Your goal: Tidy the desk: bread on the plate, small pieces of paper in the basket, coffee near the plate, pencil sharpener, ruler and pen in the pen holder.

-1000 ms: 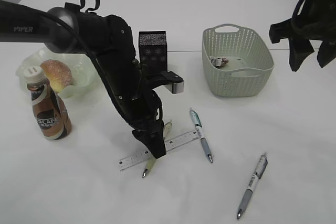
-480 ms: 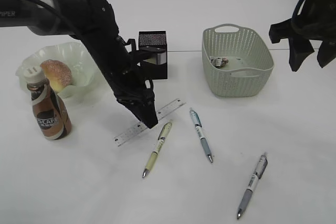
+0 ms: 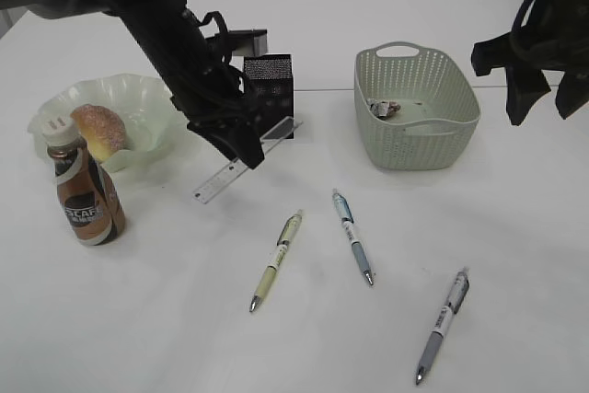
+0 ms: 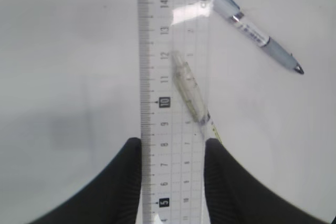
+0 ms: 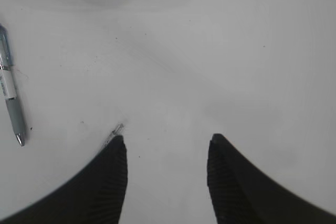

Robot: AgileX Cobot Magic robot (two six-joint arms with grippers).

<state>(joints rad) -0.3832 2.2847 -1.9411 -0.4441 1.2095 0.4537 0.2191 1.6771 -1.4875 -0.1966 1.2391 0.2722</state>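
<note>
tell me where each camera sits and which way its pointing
Exterior view: raised in front of the desk, looking down at a slant; both arms show, the left tool holding the ruler near the pen holder.
Left wrist view: on the left arm, looking down between its fingers along the ruler.
Right wrist view: on the right arm, looking down past its open tool at bare desk.
Shared: the ruler shows in the exterior and left wrist views.

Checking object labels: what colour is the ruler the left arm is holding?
Clear ruler with black markings; left wrist view shows it best.
</note>
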